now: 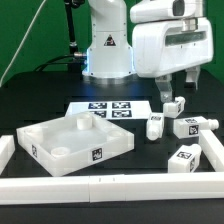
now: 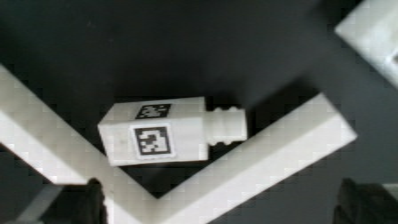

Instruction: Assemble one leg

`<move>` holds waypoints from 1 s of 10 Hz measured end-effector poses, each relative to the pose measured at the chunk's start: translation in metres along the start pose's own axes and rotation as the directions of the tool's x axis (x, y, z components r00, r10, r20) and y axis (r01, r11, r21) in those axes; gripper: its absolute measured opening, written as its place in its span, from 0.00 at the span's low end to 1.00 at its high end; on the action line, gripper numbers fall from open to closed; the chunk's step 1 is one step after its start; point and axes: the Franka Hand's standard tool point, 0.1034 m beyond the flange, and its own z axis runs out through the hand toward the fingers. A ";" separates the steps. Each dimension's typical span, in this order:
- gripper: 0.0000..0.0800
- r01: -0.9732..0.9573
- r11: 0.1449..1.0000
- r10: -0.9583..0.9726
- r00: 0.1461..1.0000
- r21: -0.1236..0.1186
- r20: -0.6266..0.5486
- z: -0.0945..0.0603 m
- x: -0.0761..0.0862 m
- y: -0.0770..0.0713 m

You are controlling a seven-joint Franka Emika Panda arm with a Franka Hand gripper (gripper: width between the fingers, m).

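The white arm (image 1: 105,45) bends over from its base and points its gripper (image 1: 177,84) straight down, the two dark fingers (image 1: 164,86) spread wide apart and empty.

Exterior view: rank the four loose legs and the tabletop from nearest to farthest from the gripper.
1. Front leg, just below the gripper.
2. Right-middle leg, then left-middle leg, sides as the exterior view shows them.
3. Back leg, farthest from the camera.
4. Tabletop, at the exterior view's left.

Legs (image 1: 156,125) beside tabletop (image 1: 60,152), marker board (image 1: 105,108) behind
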 end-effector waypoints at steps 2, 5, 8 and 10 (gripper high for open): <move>0.81 -0.029 1.000 0.029 1.000 0.008 0.013 0.000 0.009 0.006; 0.81 -0.030 1.000 0.029 0.999 0.009 0.016 0.002 0.008 0.005; 0.81 -0.364 0.931 0.363 0.930 0.019 0.053 0.009 0.022 0.019; 0.81 -0.524 0.851 0.522 0.851 0.043 0.052 0.031 0.029 0.029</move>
